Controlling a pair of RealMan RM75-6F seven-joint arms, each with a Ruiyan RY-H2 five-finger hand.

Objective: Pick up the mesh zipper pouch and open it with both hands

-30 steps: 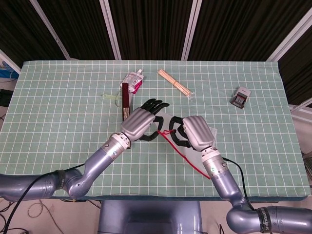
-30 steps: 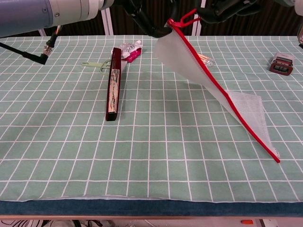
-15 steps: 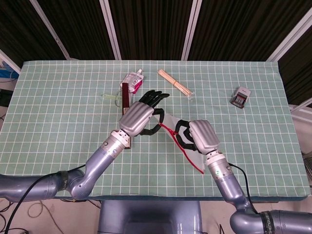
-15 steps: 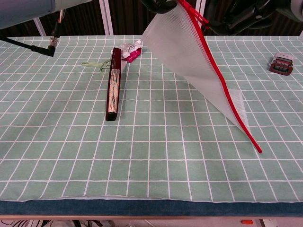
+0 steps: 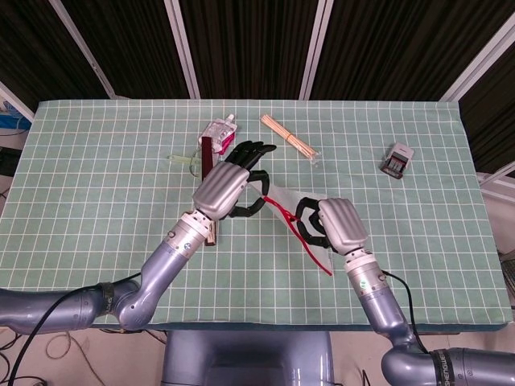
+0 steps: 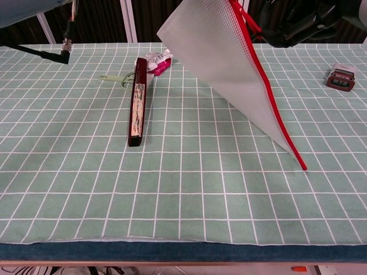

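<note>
The mesh zipper pouch is white mesh with a red zipper edge. It hangs slanted above the table between both hands. My left hand grips its upper end near the zipper's top. My right hand has its dark fingers curled on the red zipper pull cord lower down. In the chest view the pouch fills the upper middle, and its red edge runs down to a low corner just above the mat. Only my right hand's fingers show there, at the top right. Whether the zipper is parted cannot be told.
A long dark red case lies left of the pouch, with a pink-and-white sachet and a clear green item beside it. A bundle of wooden sticks lies behind. A small grey device sits far right. A green gridded mat covers the table.
The pouch has risen: its trailing end came off the mat and now hangs. My left hand moved up and back with the top end; my right hand moved lower with the red pull cord.
</note>
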